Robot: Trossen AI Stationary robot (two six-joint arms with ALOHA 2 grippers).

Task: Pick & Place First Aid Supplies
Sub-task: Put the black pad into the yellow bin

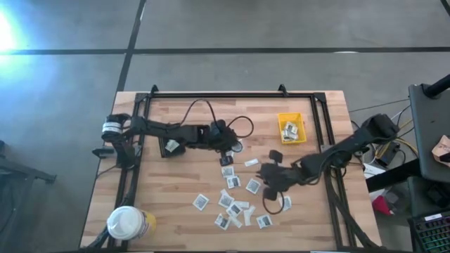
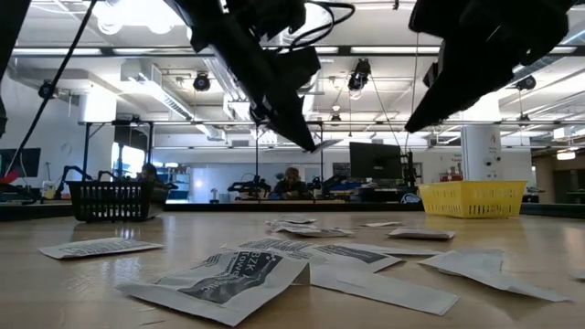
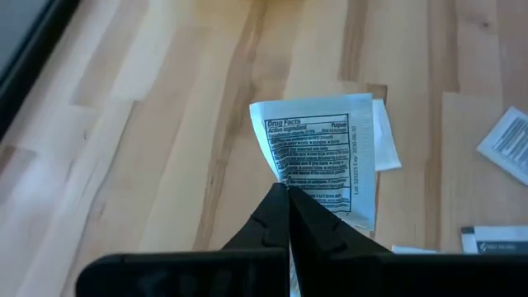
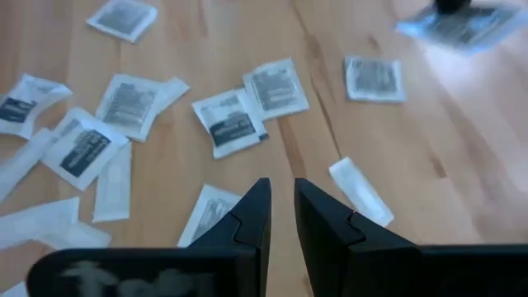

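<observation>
Between the left gripper's (image 3: 288, 194) fingers sits one white packet (image 3: 326, 165) with "Drug Facts" print, pinched at its lower edge, fingers clamped together on it; packet hangs above the wood surface (image 3: 165, 124), tilted. High view puts the left gripper (image 1: 226, 144) near the middle of the surface, slightly toward the far side, held packet barely visible under it. Low view: same gripper (image 2: 297, 128) up in the air, a thin pale edge of the packet at its tip.

Rest of the first aid supplies (image 1: 235, 200) lie scattered flat on the near-middle of the surface, mostly white squares with dark centres, a few narrow pale strips, some overlapping. Several more sit inside the yellow bin (image 1: 291, 128) at the far right.

Right gripper (image 1: 273, 184) hovers over the right edge of the scatter. Its wrist view shows the fingers (image 4: 247, 219) slightly apart, a narrow gap, nothing between them; packets (image 4: 239, 120) spread on the wood beyond, one strip (image 4: 361, 191) just beside a fingertip.

White-lidded yellow tub (image 1: 128, 223) stands at the near left corner, well apart from the packets.
</observation>
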